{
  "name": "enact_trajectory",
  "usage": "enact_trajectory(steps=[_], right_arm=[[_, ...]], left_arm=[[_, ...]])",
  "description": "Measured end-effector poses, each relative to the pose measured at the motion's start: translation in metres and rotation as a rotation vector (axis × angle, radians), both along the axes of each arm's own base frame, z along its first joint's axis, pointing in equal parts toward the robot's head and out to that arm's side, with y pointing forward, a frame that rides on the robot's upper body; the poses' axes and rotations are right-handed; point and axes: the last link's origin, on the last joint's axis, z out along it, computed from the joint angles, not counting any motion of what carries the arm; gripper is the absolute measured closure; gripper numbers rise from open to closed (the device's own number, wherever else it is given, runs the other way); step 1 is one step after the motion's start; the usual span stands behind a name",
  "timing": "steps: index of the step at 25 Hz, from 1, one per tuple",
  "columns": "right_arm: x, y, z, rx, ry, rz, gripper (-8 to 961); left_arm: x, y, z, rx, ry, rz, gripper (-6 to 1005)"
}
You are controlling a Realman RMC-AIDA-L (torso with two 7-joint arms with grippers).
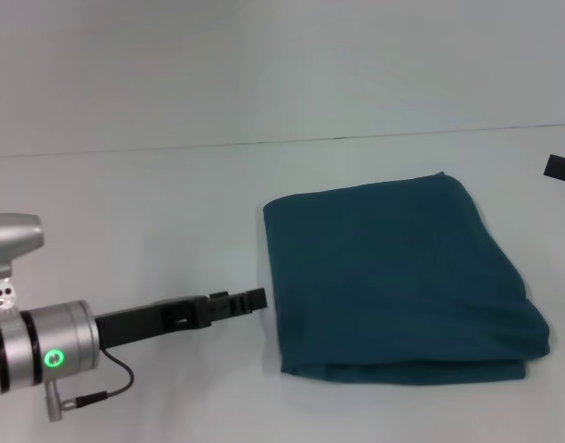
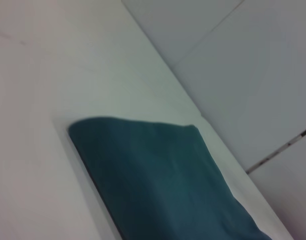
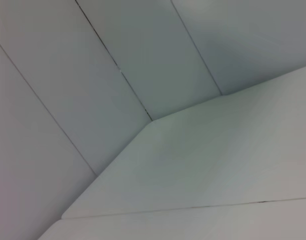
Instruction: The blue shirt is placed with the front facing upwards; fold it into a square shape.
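Observation:
The blue shirt (image 1: 398, 277) lies folded into a roughly square, several-layer pad on the white table (image 1: 153, 212), right of centre in the head view; no lettering shows. In the left wrist view the blue shirt (image 2: 158, 175) appears as a flat teal pad with one rounded corner. My left gripper (image 1: 258, 298) reaches in low from the left, its tip just short of the shirt's left edge and holding nothing. Only a black bit of my right gripper (image 1: 561, 168) shows at the far right edge, apart from the shirt.
The table's far edge (image 1: 264, 143) meets a pale wall behind. A thin cable (image 1: 112, 383) loops under my left wrist. The right wrist view shows only the table top (image 3: 218, 165) and wall panels.

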Motion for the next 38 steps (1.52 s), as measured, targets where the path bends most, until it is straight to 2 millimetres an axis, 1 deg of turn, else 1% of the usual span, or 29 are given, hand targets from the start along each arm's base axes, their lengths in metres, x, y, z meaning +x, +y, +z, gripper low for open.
enact_trajectory(steps=[7, 12, 20, 38], right_arm=[[-0.001, 0.003, 0.005, 0.002, -0.007, 0.004, 6], [-0.001, 0.003, 0.009, 0.005, -0.013, 0.005, 6], [0.002, 0.001, 0.014, 0.006, -0.02, -0.001, 7], [0.003, -0.001, 0.016, 0.01, -0.018, -0.002, 7]], left_arm=[[0.013, -0.001, -0.013, -0.093, 0.014, 0.005, 97], [0.017, -0.001, -0.022, -0.136, 0.039, 0.02, 96], [0.019, -0.004, -0.027, -0.202, 0.088, 0.018, 96], [0.027, -0.006, -0.038, -0.258, 0.119, -0.009, 96]])
